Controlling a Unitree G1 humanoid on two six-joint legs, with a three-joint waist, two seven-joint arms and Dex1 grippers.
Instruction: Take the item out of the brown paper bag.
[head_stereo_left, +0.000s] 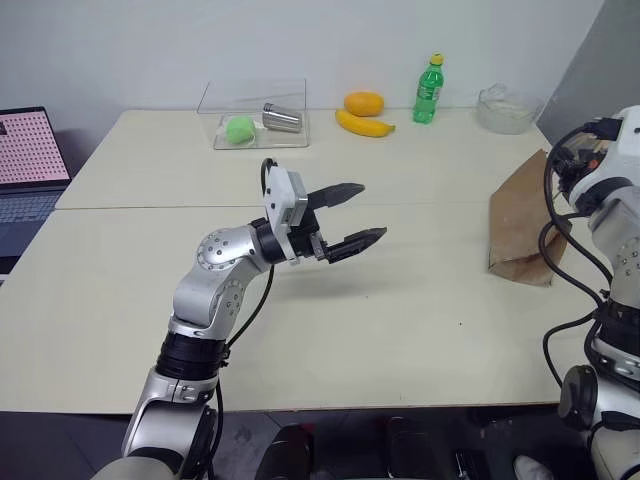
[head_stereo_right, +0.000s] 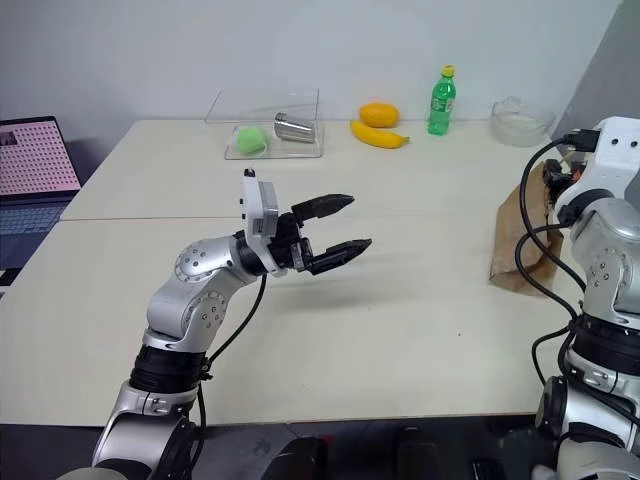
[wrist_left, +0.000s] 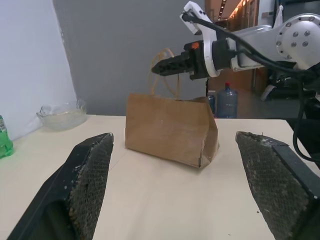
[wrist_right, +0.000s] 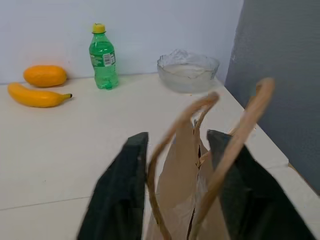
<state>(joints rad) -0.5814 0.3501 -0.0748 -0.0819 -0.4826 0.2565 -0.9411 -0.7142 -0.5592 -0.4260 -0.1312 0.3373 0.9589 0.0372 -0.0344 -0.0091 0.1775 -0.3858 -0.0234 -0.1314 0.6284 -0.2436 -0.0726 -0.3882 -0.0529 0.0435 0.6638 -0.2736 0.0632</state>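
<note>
1. Currently, your bag (head_stereo_left: 522, 222) stands upright at the tabletop's (head_stereo_left: 400, 300) right edge, handles (wrist_right: 200, 120) raised.
2. Your right gripper (wrist_left: 162, 67) sits over the bag's mouth; its fingers (wrist_right: 125, 195) bracket the paper top and handles, but you cannot tell whether they grip.
3. Your left gripper (head_stereo_left: 358, 214) hovers mid-tabletop, fingers spread wide, holding nothing, well apart from the bag.
4. The item is hidden from you.

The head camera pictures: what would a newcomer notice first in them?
First, the left gripper, jaws wide open, raised over the middle of the table. Next, the brown paper bag standing near the table's right edge, with the right gripper at its loop handles. A green soda bottle stands at the far edge.
</note>
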